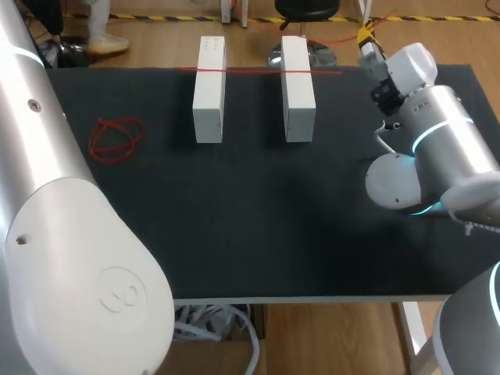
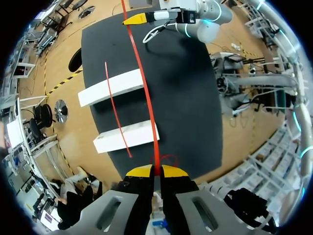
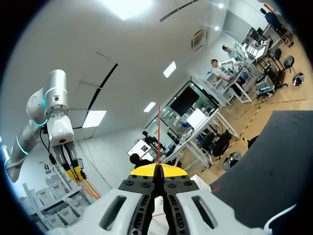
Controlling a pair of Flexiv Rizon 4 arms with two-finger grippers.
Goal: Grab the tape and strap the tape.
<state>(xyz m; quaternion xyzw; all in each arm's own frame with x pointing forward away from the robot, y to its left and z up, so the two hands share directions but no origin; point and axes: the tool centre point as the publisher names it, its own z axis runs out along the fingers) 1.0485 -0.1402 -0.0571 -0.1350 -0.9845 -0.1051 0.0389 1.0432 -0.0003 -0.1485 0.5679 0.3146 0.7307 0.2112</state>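
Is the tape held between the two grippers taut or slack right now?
Slack: the tape sags in a curve from the left gripper, shut on it, to the right gripper.

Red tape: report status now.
Left gripper, right gripper: fingers shut on thin red tape, slack over two white rectangular blocks. Loose red coil lies aside.

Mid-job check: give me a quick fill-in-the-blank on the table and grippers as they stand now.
1. ___ white blocks stand on the black table.
2. The left gripper and the right gripper are each shut on a thin ___ tape.
3. In the head view, a loose coil of tape lies to the blocks' ___.
Missing words: two; red; left.
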